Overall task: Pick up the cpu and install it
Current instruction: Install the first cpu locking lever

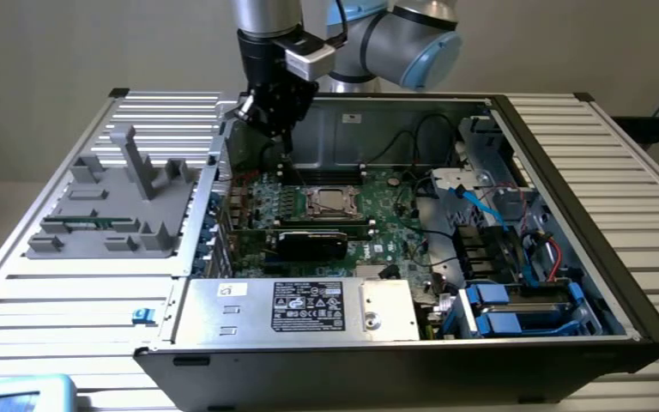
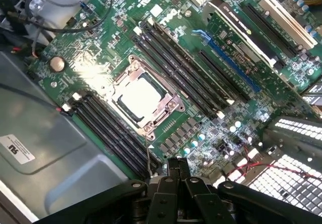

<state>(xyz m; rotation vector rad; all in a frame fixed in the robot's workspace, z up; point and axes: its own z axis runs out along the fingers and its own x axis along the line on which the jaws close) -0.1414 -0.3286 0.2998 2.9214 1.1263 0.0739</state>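
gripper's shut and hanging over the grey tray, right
No: the gripper is shut, but it hangs over the open case, above the motherboard, not over the grey tray, which sits beside the case. The exterior view shows it.

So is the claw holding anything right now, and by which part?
Nothing; the claw is shut empty, and the cpu sits in its socket.

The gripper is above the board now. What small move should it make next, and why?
Probably stay near the socket, with no move toward the tray. The gripper is shut and holds nothing I can see, above the board near the socket, and it has no cpu to fetch. The cpu already sits in its socket.
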